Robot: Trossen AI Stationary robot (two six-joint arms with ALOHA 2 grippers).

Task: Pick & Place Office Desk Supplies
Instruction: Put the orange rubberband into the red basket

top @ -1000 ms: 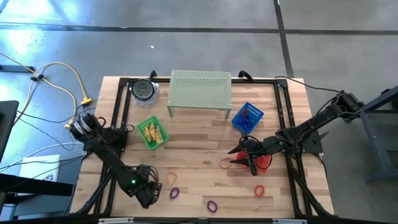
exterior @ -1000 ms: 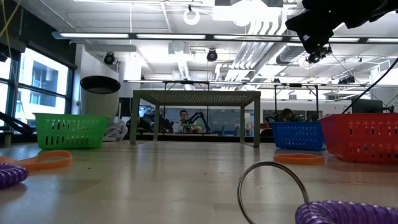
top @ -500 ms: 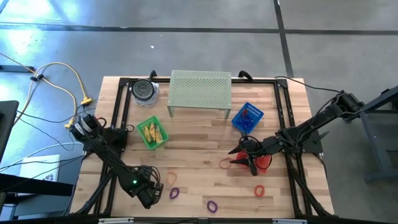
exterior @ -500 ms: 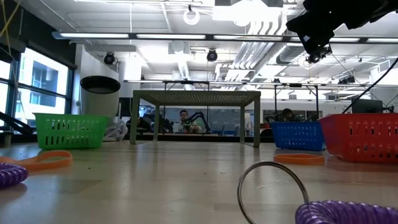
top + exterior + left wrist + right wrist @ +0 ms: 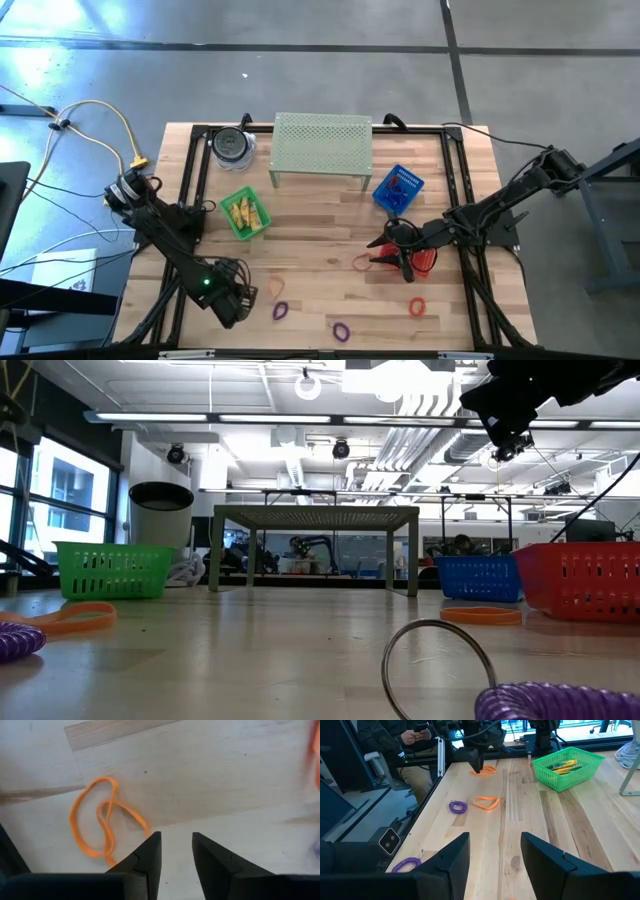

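Note:
My left gripper (image 5: 234, 297) is open near the table's near left corner, pointing down beside a twisted orange band (image 5: 102, 825), which lies flat on the wood; in the right wrist view the same band (image 5: 488, 770) sits by its fingers. My right gripper (image 5: 388, 256) is open and raised above the table, next to the red basket (image 5: 426, 262). More loops lie flat: purple ones (image 5: 281, 310) (image 5: 342, 329), an orange one (image 5: 417, 306) and an orange-tan one (image 5: 361, 263). Yellow oblong pieces (image 5: 246, 212) lie in the green basket (image 5: 235, 229).
A pale green perforated stand (image 5: 322, 148) stands at the far middle, with a dark-lidded jar (image 5: 232, 146) to its left and a blue basket (image 5: 398, 190) to its right. A metal ring (image 5: 435, 660) stands close to the low camera. A seated person (image 5: 415, 740) is beyond the table's near edge.
My left arm has shifted a little toward the table's left edge; its gripper stays by the orange band. The right arm and the loops have kept still.

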